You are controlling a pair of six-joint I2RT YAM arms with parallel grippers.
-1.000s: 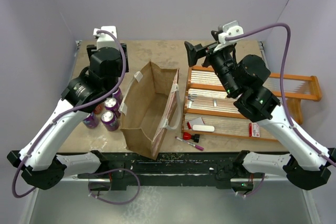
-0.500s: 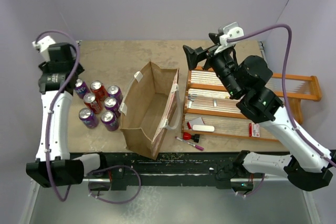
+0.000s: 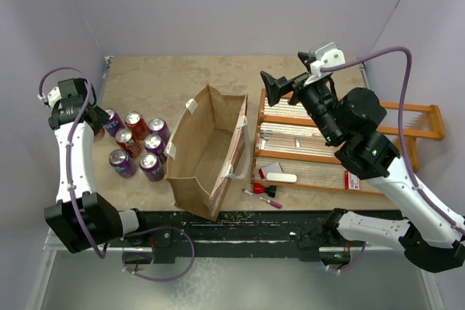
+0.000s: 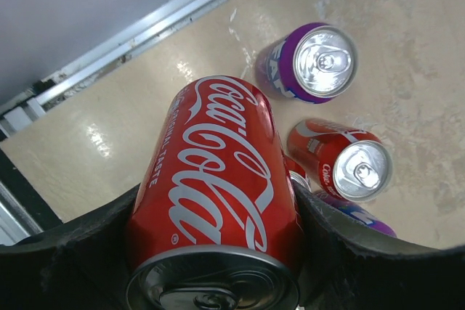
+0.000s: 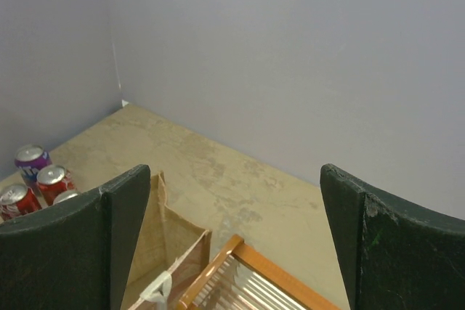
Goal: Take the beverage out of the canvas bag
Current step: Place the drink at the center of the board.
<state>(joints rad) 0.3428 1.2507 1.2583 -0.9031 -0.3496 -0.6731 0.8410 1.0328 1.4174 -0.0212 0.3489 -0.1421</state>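
Observation:
The tan canvas bag [image 3: 207, 152] stands open mid-table, its white handles hanging at the sides; I see no can inside it. It also shows in the right wrist view [image 5: 168, 246]. My left gripper [image 3: 96, 123] is at the table's far left, shut on a red Coca-Cola can [image 4: 218, 201] held above the table beside the cluster of cans. Several purple and red cans [image 3: 136, 143] stand left of the bag. My right gripper [image 3: 280, 86] is open and empty, raised above the far end of the rack.
An orange wooden-framed rack [image 3: 305, 147] lies right of the bag with small items on it. A red-capped marker [image 3: 263, 195] lies in front of it. A purple can [image 4: 312, 63] and a red can [image 4: 349, 165] stand just right of the held can.
My left arm has swung from above the cans beside the bag out to the far left and come down there. My right arm has shifted slightly right.

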